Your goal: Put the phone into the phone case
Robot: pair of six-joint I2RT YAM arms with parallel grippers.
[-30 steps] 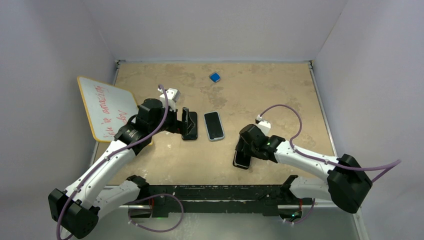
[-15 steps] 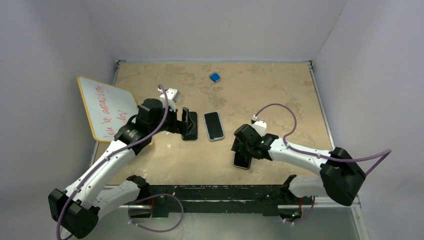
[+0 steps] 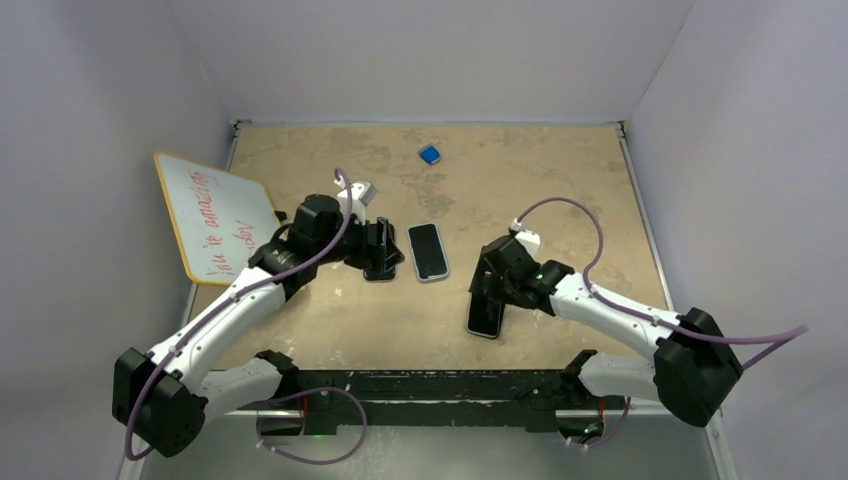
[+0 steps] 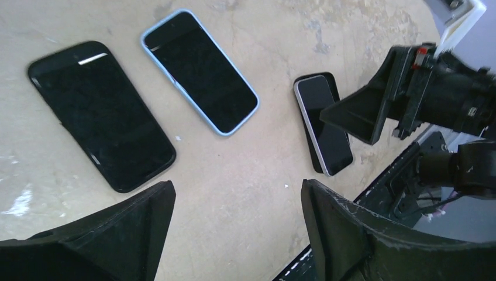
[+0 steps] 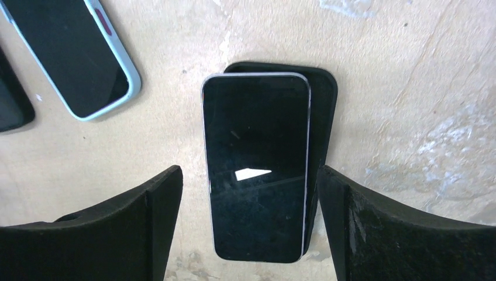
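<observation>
Sandy surface, white walls around; right tool hangs spread and empty; phone lies directly beneath it, between its fingers, askew atop the black phone case; seemingly unseated, so aligning and pressing are left; left tool likewise spread, empty.

- Robotics lab test cell: plain white walls enclose tan table on three sides.
- Robot arms bolted at near edge; handwritten whiteboard overhanging left edge.

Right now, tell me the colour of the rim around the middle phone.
Light blue, framing the middle phone and its black screen; clearest in the left wrist view.
</observation>
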